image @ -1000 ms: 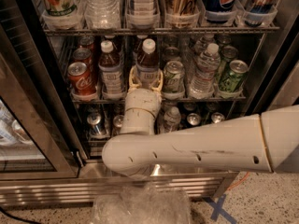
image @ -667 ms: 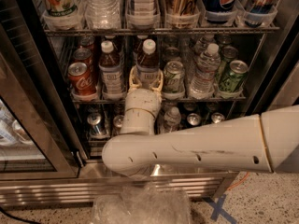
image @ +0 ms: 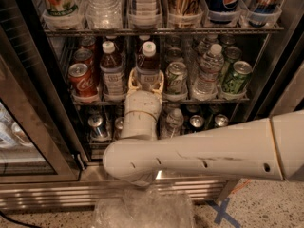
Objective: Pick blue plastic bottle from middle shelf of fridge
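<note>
Hand (image: 146, 81) at the middle shelf (image: 209, 100) of the fridge (image: 47, 194), set about the blue plastic bottle (image: 148, 63); grip state cannot be told.

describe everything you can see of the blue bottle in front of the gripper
The bottle is small, of clear plastic, and holds dark brown liquid. It has a white screw cap and a pale label round its lower half. It stands upright in the front row of the middle shelf, between a similar bottle and a can. The gripper is at its base and hides the bottom.
</note>
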